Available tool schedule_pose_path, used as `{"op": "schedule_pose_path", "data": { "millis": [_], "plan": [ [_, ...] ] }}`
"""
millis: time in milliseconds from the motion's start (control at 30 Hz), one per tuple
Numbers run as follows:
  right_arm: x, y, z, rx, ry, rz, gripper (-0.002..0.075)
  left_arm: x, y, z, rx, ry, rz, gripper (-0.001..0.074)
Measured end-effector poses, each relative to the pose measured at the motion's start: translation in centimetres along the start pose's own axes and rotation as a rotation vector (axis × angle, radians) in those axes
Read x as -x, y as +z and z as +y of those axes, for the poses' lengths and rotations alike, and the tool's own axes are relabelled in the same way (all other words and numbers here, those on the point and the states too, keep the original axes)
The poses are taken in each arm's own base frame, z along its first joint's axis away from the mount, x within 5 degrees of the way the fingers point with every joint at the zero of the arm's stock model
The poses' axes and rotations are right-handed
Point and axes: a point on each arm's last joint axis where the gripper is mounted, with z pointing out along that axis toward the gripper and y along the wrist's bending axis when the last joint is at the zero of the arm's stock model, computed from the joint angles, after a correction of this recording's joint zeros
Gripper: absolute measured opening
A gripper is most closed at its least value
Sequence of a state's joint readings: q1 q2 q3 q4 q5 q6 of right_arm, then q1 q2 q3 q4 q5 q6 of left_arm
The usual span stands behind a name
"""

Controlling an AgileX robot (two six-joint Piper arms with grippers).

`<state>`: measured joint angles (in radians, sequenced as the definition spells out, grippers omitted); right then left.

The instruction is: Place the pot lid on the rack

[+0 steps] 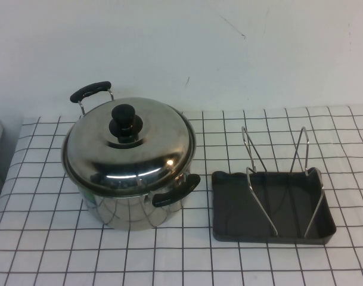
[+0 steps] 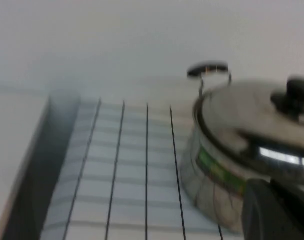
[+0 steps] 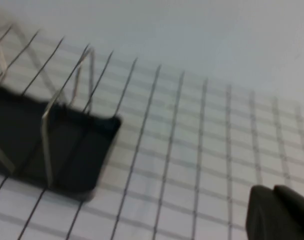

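pot lid (image 1: 133, 149) seated on the steel pot (image 1: 130, 205), black knob (image 1: 125, 121) upright at its centre; pot on the left of the checked cloth (image 1: 229, 262). rack (image 1: 275, 182) just beside it on the right, wire prongs rising from the dark tray (image 1: 229, 208), nothing in them. no arm in the high view. left gripper (image 2: 276, 212) only a dark edge in its wrist view, near the pot's side and below lid level; right gripper (image 3: 279, 212) likewise a dark edge, over bare cloth beside the tray's corner. both closed, holding nothing.

task not yet begun. step in hand, by judgement: reach for the knob. best taken from straight above, centred on the knob's neck, closed firmly before lifting, since the polished dome offers no other hold. then lifted clear of the rim, tipped onto its edge, lowered between the prongs without knocking the light tray.
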<state>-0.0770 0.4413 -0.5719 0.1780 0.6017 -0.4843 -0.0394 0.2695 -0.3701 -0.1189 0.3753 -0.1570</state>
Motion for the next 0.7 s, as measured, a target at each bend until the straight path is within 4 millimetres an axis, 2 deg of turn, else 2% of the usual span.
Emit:
{"op": "schedule_pose_path", "data": {
  "millis": [133, 267, 467, 633, 700],
  "plan": [
    [-0.8, 2.3, 1.2, 0.209, -0.062, 0.184, -0.0003, -1.7, 2.0, -0.9, -0.093, 0.065, 0.268, -0.0003],
    [-0.9, 3.2, 2.1, 0.352, -0.101, 0.226, -0.0003, -1.4, 4.0, -2.5, -0.246, 0.087, 0.418, -0.0003],
    [-1.4, 3.9, 3.1, 0.457, -0.117, 0.178, -0.0003, 2.5, 8.3, -4.5, -0.36, 0.123, 0.512, -0.0003],
    [-3.6, 4.7, 4.6, 0.55, -0.105, 0.156, -0.0003, 6.3, 12.3, -5.5, -0.378, 0.17, 0.489, -0.0003],
    [-4.1, 4.8, 5.0, 0.581, -0.086, 0.139, -0.0003, 7.1, 14.2, -5.6, -0.361, 0.178, 0.456, -0.0003]
  ]
}}
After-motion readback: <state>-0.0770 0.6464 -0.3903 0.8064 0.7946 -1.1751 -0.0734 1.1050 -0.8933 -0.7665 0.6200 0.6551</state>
